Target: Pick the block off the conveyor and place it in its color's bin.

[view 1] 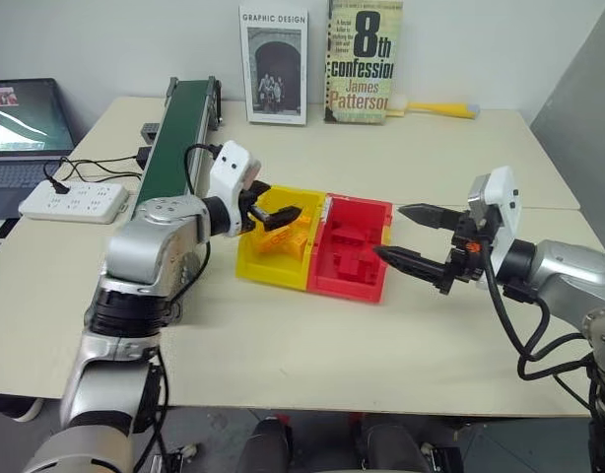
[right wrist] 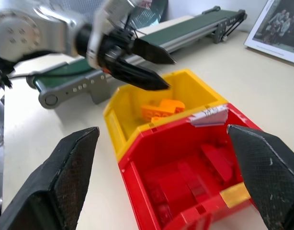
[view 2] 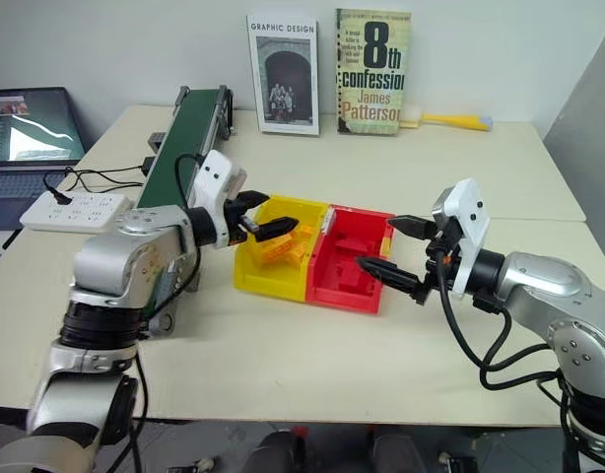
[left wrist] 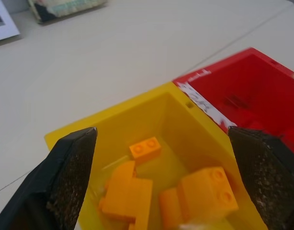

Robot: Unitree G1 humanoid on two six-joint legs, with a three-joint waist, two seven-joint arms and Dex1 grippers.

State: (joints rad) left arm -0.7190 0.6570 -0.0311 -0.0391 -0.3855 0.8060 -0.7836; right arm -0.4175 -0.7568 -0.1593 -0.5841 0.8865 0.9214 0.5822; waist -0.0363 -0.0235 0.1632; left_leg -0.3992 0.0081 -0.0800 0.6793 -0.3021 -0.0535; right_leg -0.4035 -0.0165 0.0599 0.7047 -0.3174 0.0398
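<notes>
The yellow bin [view 1: 269, 272] stands mid-table, joined to a red box [view 1: 348, 284]. Several yellow-orange studded blocks [left wrist: 207, 190] lie loose inside the bin; which one came off the conveyor I cannot tell. My left gripper [view 1: 275, 218] hovers open over the bin's left half, with nothing between its fingers [left wrist: 73, 172]. The dark green conveyor [view 1: 179, 133] runs from behind my left arm toward the back of the table. To the right of the red box, my right gripper [view 1: 389, 231] hangs open and holds nothing. Red bricks [right wrist: 185, 179] fill the red box.
A white power strip [view 1: 74, 201] with cables and a laptop [view 1: 22, 118] sit at the left. Two books [view 1: 274, 64] lean on the back wall beside a yellow-handled tool [view 1: 442, 108]. Bare tabletop lies in front of the bins.
</notes>
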